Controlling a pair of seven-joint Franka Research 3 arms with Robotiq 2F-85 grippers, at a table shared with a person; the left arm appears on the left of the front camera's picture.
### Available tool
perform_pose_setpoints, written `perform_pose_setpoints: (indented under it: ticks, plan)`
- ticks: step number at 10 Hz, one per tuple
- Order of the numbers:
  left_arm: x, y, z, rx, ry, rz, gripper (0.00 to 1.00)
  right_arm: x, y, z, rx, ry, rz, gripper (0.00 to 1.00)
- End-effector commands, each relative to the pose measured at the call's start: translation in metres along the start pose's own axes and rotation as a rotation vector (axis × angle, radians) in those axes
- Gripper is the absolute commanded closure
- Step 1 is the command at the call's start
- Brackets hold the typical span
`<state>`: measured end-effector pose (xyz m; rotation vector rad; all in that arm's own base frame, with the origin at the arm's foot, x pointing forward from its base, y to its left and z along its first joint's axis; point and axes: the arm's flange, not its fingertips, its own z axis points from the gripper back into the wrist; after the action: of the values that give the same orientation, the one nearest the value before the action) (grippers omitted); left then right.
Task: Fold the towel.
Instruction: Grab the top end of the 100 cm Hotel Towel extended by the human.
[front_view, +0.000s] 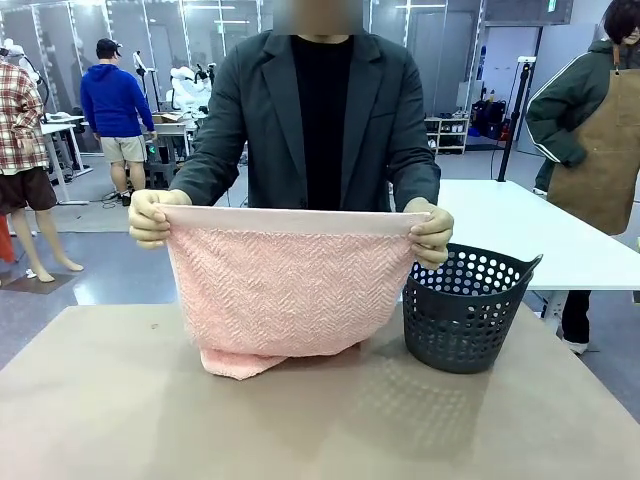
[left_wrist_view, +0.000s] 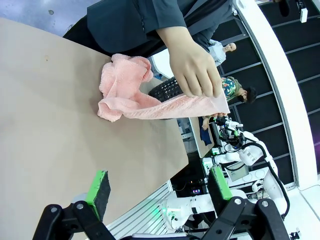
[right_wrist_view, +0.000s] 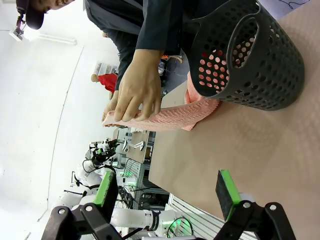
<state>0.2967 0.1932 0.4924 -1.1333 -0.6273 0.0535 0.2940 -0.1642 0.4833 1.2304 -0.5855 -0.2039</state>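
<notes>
Checking in from the remote desk. The person across the table (front_view: 300, 430) has the towel (front_view: 285, 285) held up by its two top corners. The outer hand (front_view: 152, 218) pinches one corner and the basket-side hand (front_view: 432, 233) pinches the other, just above the rim of the dark basket (front_view: 465, 310). The smooth plain band runs stretched along the top edge between the hands, and the herringbone part hangs down facing me. The bottom of the towel is bunched up on the tabletop, right next to the basket. I can't tell whether it actually touches it. The basket is standing upright.

On my left wrist cam, the left gripper (left_wrist_view: 158, 186) hangs over bare table with its fingers spread wide and nothing between the green pads. The towel (left_wrist_view: 130, 97) is well ahead of it, with the outer hand (left_wrist_view: 195, 70) gripping the edge.

It's much the same on the right wrist cam. The right gripper (right_wrist_view: 166, 189) has its fingers spread apart and empty, near the table edge. Beyond it, the basket-side hand (right_wrist_view: 137, 95) clamps the towel (right_wrist_view: 165, 117) beside the basket (right_wrist_view: 260, 60).
</notes>
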Motion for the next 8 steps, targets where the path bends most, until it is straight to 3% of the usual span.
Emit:
perform_pose_setpoints:
  ticks: [1,3,4,6,8]
  plan:
    - [0.002,0.0,0.0,-0.02,-0.006,-0.003,0.0,0.002,0.0,0.0,0.01,-0.008,0.008,0.0]
    - [0.0,0.0,0.0,0.0,0.0,0.0,0.0,0.001,-0.002,-0.002,-0.008,-0.007,0.006,0.0]
    - [0.002,-0.009,0.0,0.05,0.04,-0.069,0.0,0.005,0.009,0.0,-0.011,0.01,0.097,0.0]
    - [0.03,-0.082,0.001,0.252,0.172,-0.34,0.0,0.022,0.074,0.006,-0.17,0.14,0.418,0.0]
    - [0.049,-0.137,-0.017,0.399,0.351,-0.578,0.0,0.039,0.131,-0.015,-0.265,0.242,0.595,0.0]
